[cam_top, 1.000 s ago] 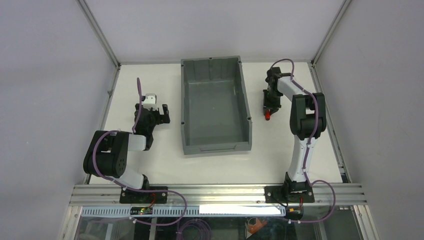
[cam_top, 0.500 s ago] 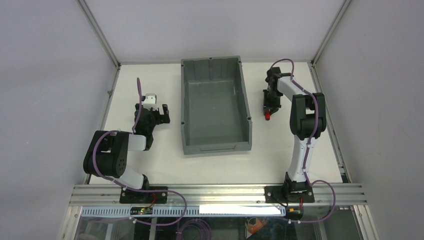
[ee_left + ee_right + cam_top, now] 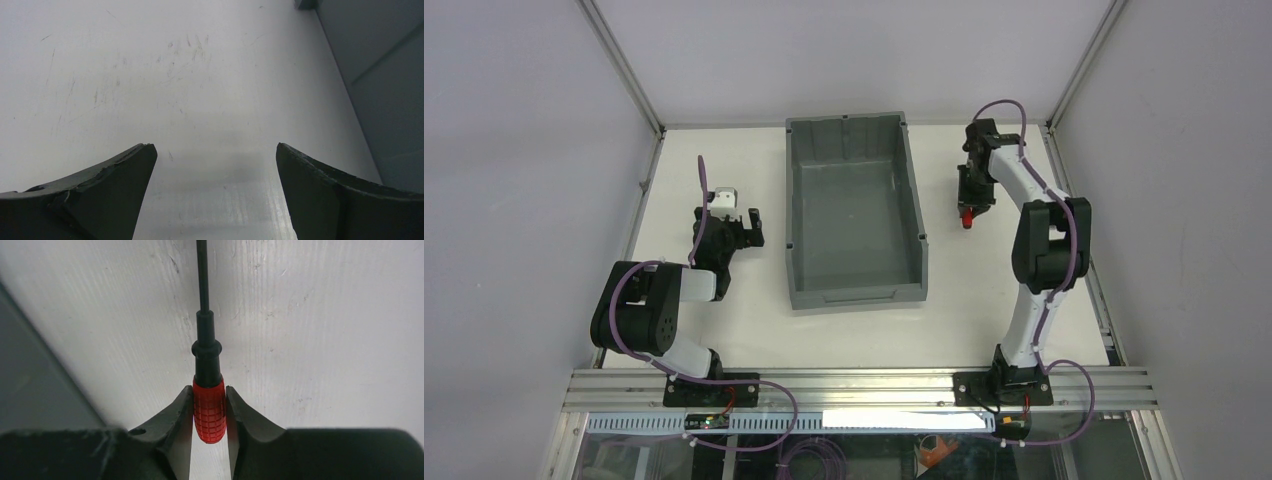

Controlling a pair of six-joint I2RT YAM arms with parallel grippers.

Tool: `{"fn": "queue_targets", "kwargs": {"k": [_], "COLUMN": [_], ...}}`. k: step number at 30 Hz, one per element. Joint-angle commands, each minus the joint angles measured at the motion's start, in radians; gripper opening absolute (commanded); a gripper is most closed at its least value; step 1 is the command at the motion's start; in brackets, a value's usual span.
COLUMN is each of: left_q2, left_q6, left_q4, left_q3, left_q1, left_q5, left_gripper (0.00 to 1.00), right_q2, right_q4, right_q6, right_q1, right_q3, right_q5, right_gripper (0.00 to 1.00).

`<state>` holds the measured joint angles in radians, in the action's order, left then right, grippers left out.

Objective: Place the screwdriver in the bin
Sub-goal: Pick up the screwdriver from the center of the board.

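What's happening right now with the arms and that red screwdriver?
Right gripper shut on screwdriver handle, beside the bin, right side. Left gripper open, empty. Bin empty; nothing seen blocking the way.

- You have no text, label, brand, number or sign to read in any of the three views.
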<state>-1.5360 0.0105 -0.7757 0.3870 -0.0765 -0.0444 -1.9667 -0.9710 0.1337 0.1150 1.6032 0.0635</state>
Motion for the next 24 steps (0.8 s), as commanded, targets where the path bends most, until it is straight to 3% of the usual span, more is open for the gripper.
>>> {"fn": "queue_targets", "kwargs": {"k": [1, 24], "left_q2": [0.032, 0.031], "left_q6": [-0.008, -0.009], "left_q4": [-0.028, -0.028], "left_q3": [-0.004, -0.004], "left_q1": [0.011, 0.011], "left_q5": [0.015, 0.015], "left_gripper": [0.99, 0.99], "right_q2": [0.098, 0.238], "right_q4": [-0.038, -0.15], "right_q6": [0.007, 0.119], "right_q1": [0.0, 0.051], "right_q3": [0.072, 0.352], "right_q5": [0.004, -0.17], "right_gripper": [0.0, 0.0]}}
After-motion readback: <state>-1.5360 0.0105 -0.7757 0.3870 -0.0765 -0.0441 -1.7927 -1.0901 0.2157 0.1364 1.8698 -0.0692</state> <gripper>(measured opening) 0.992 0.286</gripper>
